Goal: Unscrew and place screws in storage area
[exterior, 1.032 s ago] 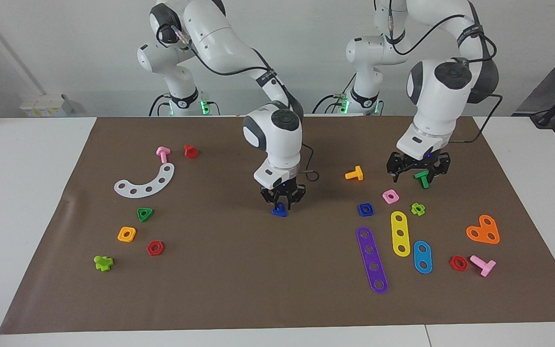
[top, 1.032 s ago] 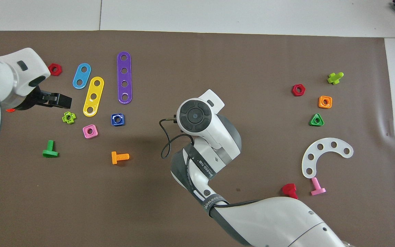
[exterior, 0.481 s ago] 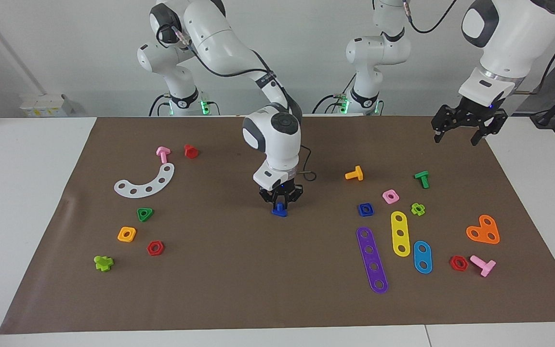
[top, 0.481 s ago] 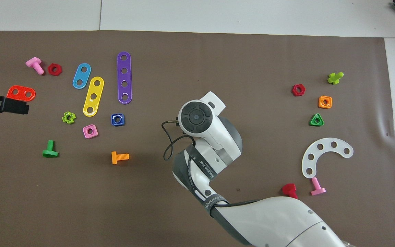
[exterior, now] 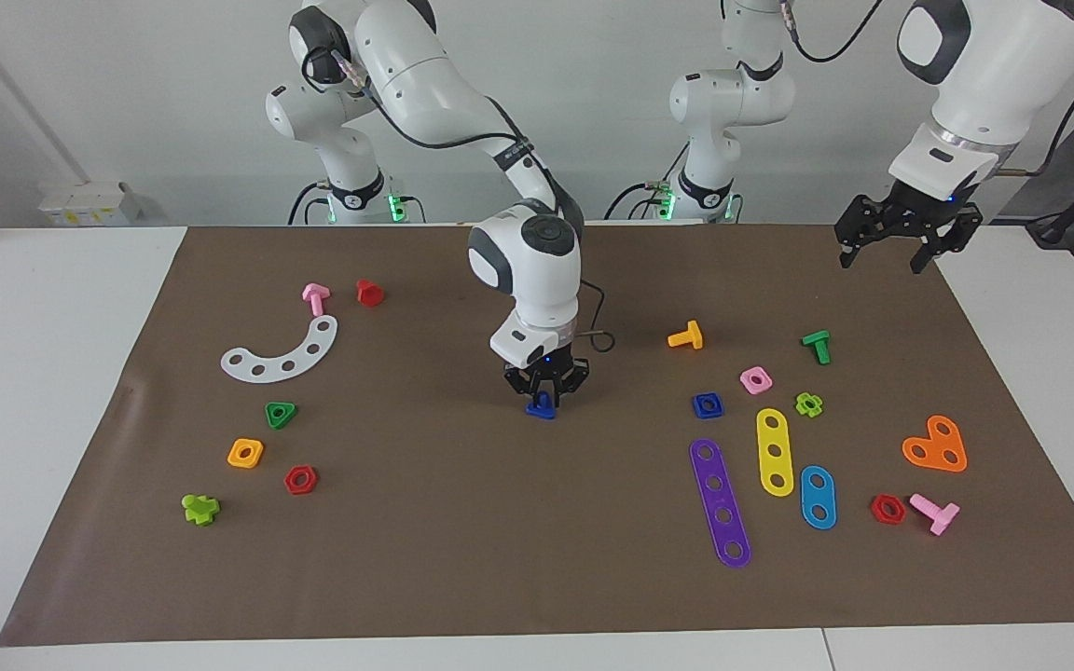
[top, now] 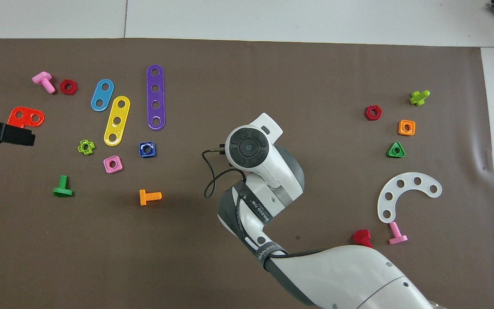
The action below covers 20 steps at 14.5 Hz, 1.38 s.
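We see right gripper (exterior: 544,390) part open around blue screw (exterior: 542,407) at mat centre; light, stiff, slippery plastic; grip across head; left gripper (exterior: 901,238) raised, open, empty.

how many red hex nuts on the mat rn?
2. One red hex nut beside the pink bolt at the left arm's end of the table, another near the orange square nut at the right arm's end. Neither arm seems to hide another.

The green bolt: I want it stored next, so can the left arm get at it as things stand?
Probably yes. The green bolt lies alone on the mat, apart from the pink nut, and the left gripper hangs raised with nothing between.
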Motion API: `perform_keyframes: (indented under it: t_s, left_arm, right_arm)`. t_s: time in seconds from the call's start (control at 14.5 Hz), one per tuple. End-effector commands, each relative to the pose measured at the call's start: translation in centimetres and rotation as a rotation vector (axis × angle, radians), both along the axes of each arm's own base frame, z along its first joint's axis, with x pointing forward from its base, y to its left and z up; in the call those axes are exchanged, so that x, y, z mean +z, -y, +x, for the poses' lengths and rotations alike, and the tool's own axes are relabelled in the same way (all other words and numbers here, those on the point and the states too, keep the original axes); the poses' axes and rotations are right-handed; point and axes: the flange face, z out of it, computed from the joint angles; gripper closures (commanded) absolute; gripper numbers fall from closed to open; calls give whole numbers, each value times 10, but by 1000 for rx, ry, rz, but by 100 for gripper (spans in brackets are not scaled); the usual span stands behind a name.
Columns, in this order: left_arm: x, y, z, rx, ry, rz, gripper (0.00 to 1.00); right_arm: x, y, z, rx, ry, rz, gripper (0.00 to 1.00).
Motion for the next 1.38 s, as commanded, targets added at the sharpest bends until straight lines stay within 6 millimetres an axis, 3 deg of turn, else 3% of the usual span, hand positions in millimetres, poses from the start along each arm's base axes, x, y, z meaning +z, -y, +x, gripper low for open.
perform_keyframes:
  t_s: [0.0,0.07,0.34,0.48,0.55,0.76,0.83,1.1,1.31]
  left_arm:
    - [4,-1,-4,-6,-12,-18,0]
    - [4,-1,-4,-6,-12,-18,0]
    - [4,-1,-4,-6,-12,-18,0]
    - [4,-1,-4,-6,-12,-18,0]
    - [4,-1,-4,-4,-13,-18,0]
    - [4,-1,-4,-6,-12,-18,0]
    - [5,-1,-4,-4,-11,-18,0]
    - [4,-1,-4,-6,-12,-18,0]
    - [4,-1,-4,-6,-12,-18,0]
  right_arm:
    - [0,7,-6,23,2,0,94]
    - [-1,7,-6,21,-2,-1,100]
    - [4,5,-5,17,-8,-6,100]
    - [32,12,-3,-6,4,1,100]
    - [57,29,2,-33,16,5,100]
    - [135,119,22,-103,48,18,100]
    - [145,153,23,-86,33,1,100]
    - [153,306,21,-9,-8,-51,100]
    - [111,352,7,15,-55,-19,100]
